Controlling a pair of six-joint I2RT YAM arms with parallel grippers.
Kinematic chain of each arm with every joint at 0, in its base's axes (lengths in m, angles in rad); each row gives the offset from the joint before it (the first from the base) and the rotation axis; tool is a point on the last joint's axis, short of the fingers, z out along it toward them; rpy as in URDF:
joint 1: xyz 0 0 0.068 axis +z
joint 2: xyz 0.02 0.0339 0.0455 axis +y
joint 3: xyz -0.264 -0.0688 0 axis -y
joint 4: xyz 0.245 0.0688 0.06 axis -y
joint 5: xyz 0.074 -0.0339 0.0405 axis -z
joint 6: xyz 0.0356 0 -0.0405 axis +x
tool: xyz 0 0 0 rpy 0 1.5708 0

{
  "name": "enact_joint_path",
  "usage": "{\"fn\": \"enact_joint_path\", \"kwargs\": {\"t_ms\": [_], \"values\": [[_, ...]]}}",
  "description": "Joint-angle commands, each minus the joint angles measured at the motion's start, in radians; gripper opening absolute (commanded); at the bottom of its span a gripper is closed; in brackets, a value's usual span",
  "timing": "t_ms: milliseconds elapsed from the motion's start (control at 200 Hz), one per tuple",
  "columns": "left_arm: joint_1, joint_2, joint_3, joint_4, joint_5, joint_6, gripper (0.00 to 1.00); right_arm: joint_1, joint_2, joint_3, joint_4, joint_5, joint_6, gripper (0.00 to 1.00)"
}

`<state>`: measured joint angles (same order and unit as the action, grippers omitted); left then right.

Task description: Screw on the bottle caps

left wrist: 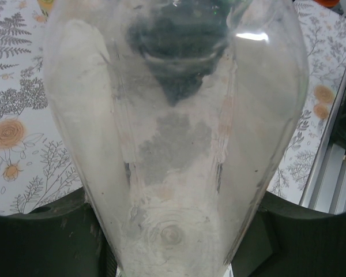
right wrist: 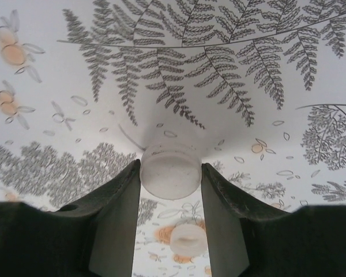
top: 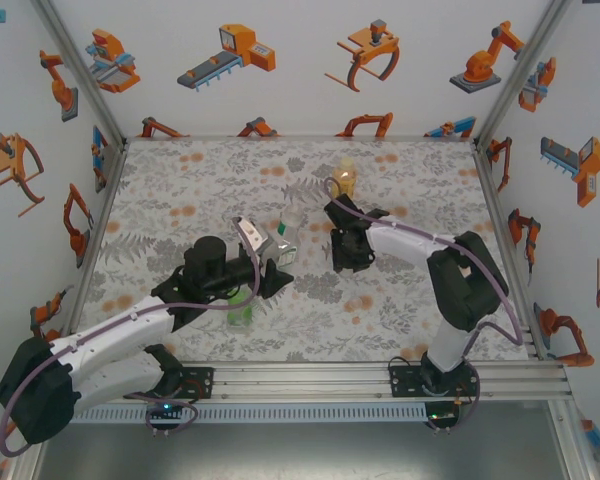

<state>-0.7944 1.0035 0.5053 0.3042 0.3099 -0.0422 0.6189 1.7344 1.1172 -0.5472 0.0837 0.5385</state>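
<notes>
My left gripper point(top: 272, 268) is shut on the clear bottle point(top: 276, 243) near its base, holding it above the table's middle. The left wrist view looks along the clear bottle point(left wrist: 173, 144) from its base, with dark fingers point(left wrist: 40, 242) pressed on both sides. My right gripper point(top: 346, 262) points down at the tablecloth just right of that bottle. Its fingers point(right wrist: 118, 219) press both sides of a white bottle cap point(right wrist: 170, 176). A second pale bottle cap point(right wrist: 187, 239) lies on the cloth beneath the gripper. The green bottle point(top: 242, 312) stands partly under my left arm. The amber bottle point(top: 346, 180) stands at the back.
A floral tablecloth point(top: 180, 190) covers the table, with printed walls on three sides. An aluminium rail point(top: 310, 380) runs along the near edge by both arm bases. Open cloth lies at the far left and the far right.
</notes>
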Motion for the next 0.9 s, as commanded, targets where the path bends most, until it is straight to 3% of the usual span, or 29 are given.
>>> {"fn": "enact_joint_path", "kwargs": {"t_ms": [0,421,511,616,891], "values": [[-0.003,-0.015,0.045,-0.062,0.016,0.062,0.0,0.007,-0.108,0.022,-0.04,-0.048,-0.052,0.33],[-0.006,-0.031,0.167,-0.342,0.057,0.292,0.0,0.005,-0.401,0.155,-0.166,-0.241,-0.345,0.29],[-0.011,-0.01,0.243,-0.495,0.061,0.349,0.0,0.005,-0.446,0.202,-0.204,-0.272,-0.424,0.33],[-0.032,0.005,0.306,-0.616,0.04,0.414,0.0,0.005,-0.503,0.23,-0.212,-0.331,-0.49,0.31],[-0.057,-0.084,0.299,-0.62,0.008,0.496,0.0,0.007,-0.619,0.281,-0.236,-0.49,-0.609,0.2]]}}
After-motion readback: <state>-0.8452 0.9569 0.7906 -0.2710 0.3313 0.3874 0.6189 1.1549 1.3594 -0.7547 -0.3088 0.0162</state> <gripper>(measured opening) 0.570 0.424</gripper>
